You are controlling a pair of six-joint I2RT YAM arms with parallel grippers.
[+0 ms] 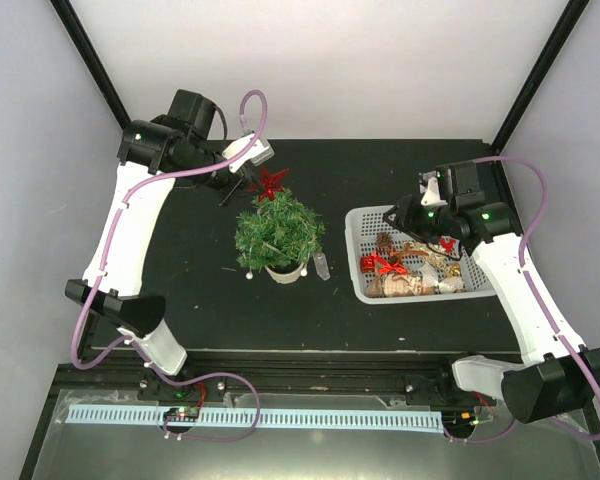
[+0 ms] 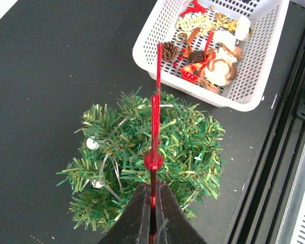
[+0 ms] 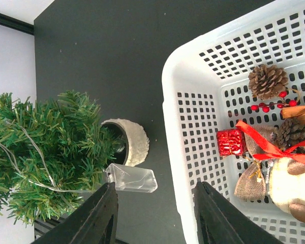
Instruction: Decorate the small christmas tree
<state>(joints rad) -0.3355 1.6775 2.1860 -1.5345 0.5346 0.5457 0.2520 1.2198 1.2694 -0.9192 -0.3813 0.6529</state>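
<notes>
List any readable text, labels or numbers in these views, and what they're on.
No text can be read in any view.
The gold ornament in the basket looks like script lettering, but it is too blurred to read.
No markings show on the tree or the basket walls.

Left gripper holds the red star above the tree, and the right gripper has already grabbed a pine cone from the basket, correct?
Not quite. The right gripper is open and empty above the edge of the basket; a pine cone lies loose inside it, as the right wrist view shows. The left gripper does hold the red star above the tree.
</notes>
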